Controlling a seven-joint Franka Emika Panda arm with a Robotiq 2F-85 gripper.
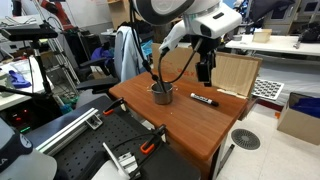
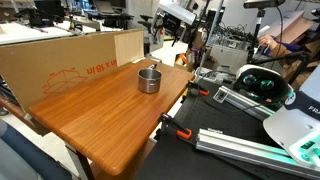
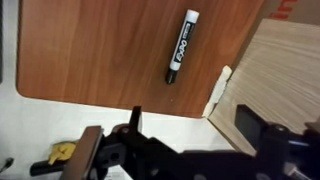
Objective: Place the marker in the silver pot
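One slim black marker, white lettering

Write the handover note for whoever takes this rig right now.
Gripper: open, empty, hanging above the table near the marker.
Marker: lying flat on the table, untouched.
Pot: upright on the table beside the marker, apart from it.
Done: nothing yet; marker not grasped.
Left: lower onto the marker, grip it, carry it over the pot, release it inside.
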